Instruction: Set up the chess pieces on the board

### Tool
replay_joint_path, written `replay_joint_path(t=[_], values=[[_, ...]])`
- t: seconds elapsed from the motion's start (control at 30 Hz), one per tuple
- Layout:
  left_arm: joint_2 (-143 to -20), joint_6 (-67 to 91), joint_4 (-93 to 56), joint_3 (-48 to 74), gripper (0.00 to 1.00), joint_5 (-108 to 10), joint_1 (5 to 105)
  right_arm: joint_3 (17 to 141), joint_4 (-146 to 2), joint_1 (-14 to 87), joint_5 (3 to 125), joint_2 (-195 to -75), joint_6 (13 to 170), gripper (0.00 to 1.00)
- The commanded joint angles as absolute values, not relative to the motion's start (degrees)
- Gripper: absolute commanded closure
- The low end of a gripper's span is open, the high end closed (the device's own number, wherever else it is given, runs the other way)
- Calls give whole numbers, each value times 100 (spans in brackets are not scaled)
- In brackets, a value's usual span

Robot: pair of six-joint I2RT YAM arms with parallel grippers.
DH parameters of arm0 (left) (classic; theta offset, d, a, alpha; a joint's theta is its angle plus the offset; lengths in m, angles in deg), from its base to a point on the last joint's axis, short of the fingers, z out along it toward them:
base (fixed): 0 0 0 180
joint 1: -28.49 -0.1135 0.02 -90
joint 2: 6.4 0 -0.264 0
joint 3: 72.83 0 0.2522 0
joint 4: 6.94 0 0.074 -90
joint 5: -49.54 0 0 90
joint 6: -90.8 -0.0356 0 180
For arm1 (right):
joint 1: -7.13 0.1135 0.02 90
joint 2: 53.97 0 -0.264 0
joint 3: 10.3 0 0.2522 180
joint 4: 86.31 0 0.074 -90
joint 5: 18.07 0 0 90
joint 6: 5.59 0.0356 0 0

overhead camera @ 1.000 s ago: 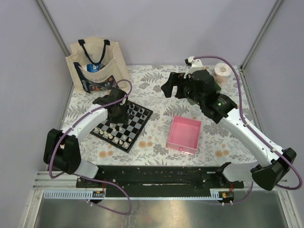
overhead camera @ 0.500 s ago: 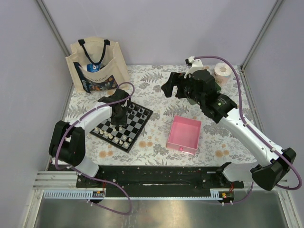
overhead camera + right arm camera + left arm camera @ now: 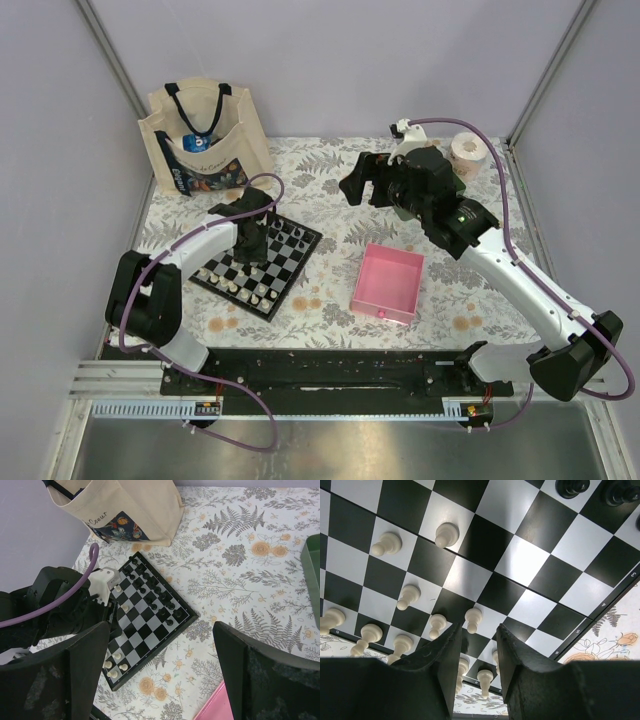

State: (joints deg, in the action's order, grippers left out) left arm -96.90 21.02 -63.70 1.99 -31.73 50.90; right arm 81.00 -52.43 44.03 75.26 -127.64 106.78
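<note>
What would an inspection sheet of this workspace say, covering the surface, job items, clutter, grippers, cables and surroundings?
Surface: floral-patterned tabletop, flat.
Job's things: black-and-white checkered chessboard lies flat; tiny cream chess pieces toward one edge, tiny black chess pieces along the opposite.
Clutter: pink square tray, cream canvas tote bag, white paper roll, green tray edge.
Grippers: left gripper open, empty, low over the board; right gripper open, empty, raised.
Cables: purple cables loop off both arms.
Surroundings: lilac walls; metal corner rails, shiny floor in front.

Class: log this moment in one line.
left gripper: open over checkered black-and-white chessboard | right gripper: open | cream-white chessmen: on board
</note>
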Motion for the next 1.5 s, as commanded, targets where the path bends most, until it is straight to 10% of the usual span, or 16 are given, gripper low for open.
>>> replay_joint_path(t=[0.0, 1.47], values=[[-9640, 2171, -6271, 245, 62, -2974, 5090, 8089, -5541, 4351, 7421, -12727, 10717, 6], [-9798, 2338, -6157, 43, 81, -3026, 4984, 7975, -5621, 4281, 7333, -12754, 10743, 7]])
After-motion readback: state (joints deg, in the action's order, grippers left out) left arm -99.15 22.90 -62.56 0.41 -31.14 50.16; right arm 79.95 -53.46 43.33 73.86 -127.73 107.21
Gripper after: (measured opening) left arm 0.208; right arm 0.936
